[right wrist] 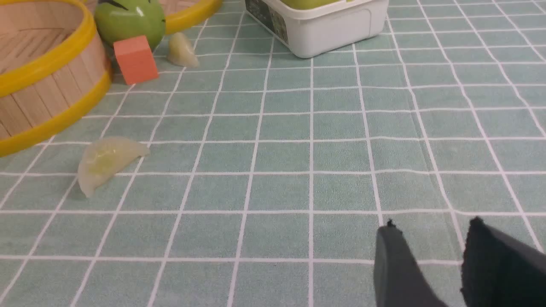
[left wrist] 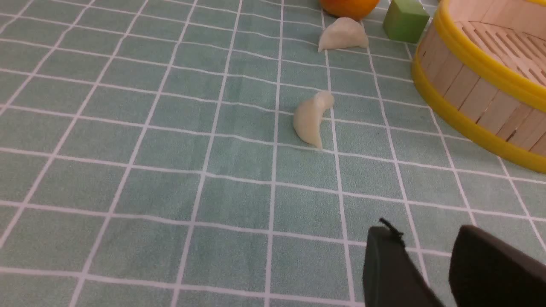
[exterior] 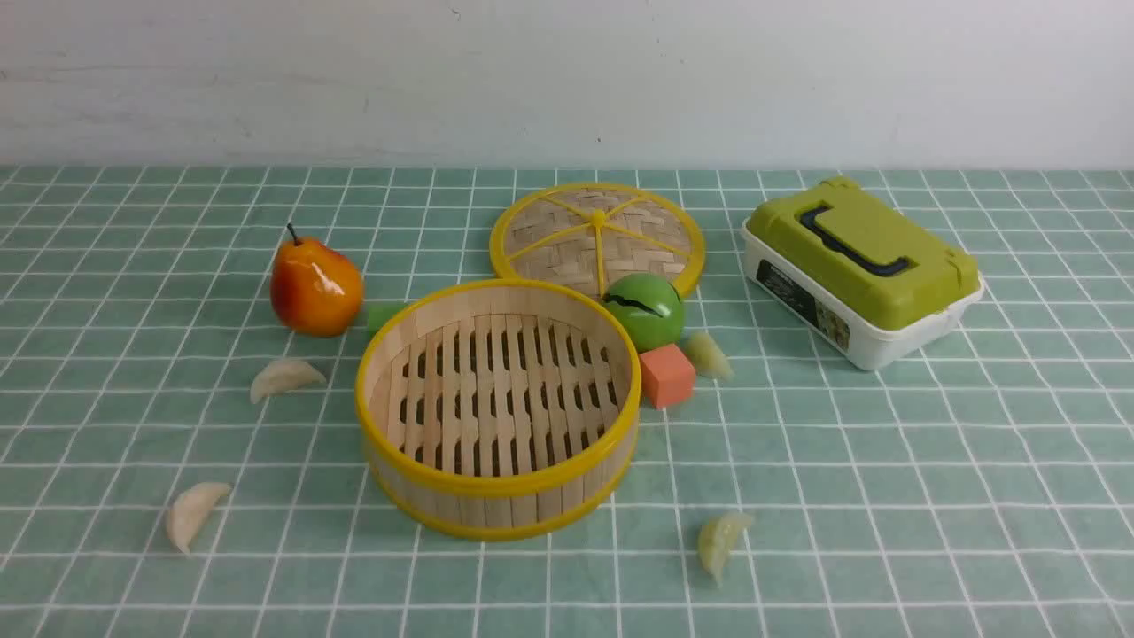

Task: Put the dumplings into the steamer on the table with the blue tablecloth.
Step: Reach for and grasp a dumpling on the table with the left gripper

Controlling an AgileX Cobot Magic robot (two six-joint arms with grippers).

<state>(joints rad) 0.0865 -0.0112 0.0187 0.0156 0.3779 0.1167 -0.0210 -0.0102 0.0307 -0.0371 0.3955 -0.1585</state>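
The round bamboo steamer [exterior: 496,483] stands empty mid-table on the blue tablecloth [exterior: 886,487]. Two whitish dumplings [exterior: 283,377] [exterior: 193,512] lie to its left, two pale green dumplings [exterior: 709,354] [exterior: 722,540] to its right. Neither arm shows in the front view. In the left wrist view my left gripper [left wrist: 426,232] hovers open over bare cloth, short of a whitish dumpling [left wrist: 311,119]. My right gripper [right wrist: 431,225] is open too, with nothing between its fingers, well apart from a green dumpling [right wrist: 106,160] beside the steamer [right wrist: 55,98].
An orange pear [exterior: 314,288] and a small green cube [exterior: 383,317] sit behind the steamer on the left. The woven lid [exterior: 567,239], a green ball [exterior: 647,310] and a salmon-pink cube [exterior: 666,374] crowd its far right. A green-lidded white box [exterior: 859,266] stands at the back right.
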